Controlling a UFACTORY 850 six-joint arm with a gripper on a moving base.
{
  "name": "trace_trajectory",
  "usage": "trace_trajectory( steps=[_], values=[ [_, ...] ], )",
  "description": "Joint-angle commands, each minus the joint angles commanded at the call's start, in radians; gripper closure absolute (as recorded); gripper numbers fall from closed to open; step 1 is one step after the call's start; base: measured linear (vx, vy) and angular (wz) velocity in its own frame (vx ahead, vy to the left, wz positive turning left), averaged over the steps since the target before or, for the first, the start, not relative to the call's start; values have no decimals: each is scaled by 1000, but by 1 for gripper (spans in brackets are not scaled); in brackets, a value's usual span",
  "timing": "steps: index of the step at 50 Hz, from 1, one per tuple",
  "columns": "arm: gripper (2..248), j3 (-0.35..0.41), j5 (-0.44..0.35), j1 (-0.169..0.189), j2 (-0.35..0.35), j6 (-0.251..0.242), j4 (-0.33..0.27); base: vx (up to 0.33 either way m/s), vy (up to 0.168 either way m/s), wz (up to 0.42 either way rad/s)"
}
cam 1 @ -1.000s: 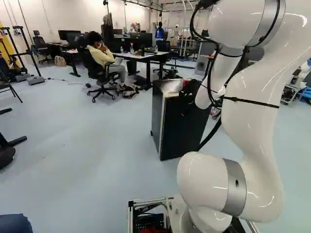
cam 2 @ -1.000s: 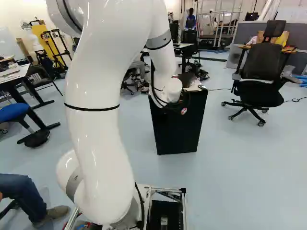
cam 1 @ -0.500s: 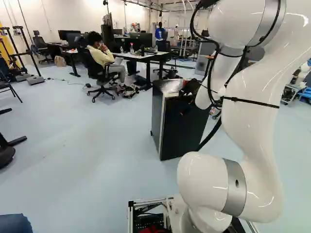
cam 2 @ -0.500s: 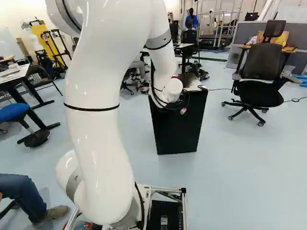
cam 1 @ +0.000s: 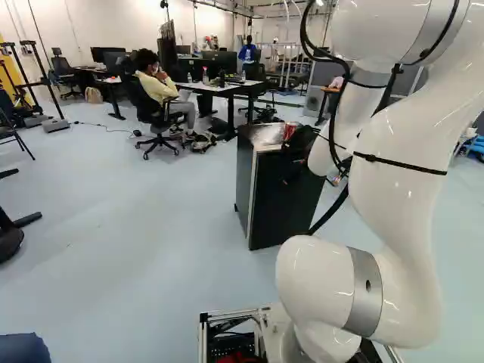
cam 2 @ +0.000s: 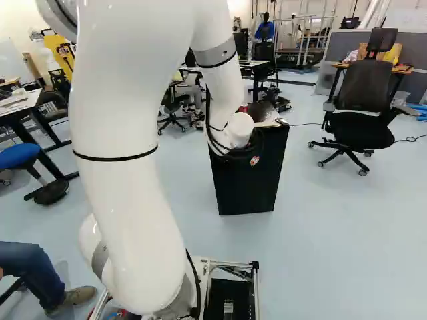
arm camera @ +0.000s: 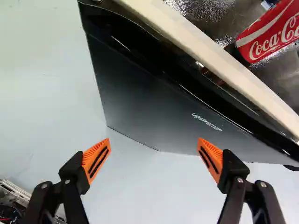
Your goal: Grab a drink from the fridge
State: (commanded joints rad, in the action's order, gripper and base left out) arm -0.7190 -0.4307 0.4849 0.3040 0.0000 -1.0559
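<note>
Inspecting the pincer [cam 1: 300,145]: fingers spread wide, gripping nothing, close to the dark fridge [arm camera: 145,93]. The red can [arm camera: 270,33] rests on the unit's silvery top [arm camera: 205,16], beyond its pale edge [arm camera: 224,60].

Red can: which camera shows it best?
The wrist view: the red can is large and unobstructed there, though partly out of view. The left base view shows it small atop the fridge; the right, only a bit of red beside the arm.
</note>
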Motion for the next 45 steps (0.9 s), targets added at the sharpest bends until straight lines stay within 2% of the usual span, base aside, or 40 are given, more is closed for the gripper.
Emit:
trace_trajectory(
  steps=[12, 30, 45],
  values=[
    [3, 60, -68, 20, -48, 0, 45, 0, 0, 0],
    [3, 146, -239, 47, -120, 0, 157, 0, 0, 0],
    [3, 156, -391, 49, -128, 0, 255, 0, 0, 0]
  ],
)
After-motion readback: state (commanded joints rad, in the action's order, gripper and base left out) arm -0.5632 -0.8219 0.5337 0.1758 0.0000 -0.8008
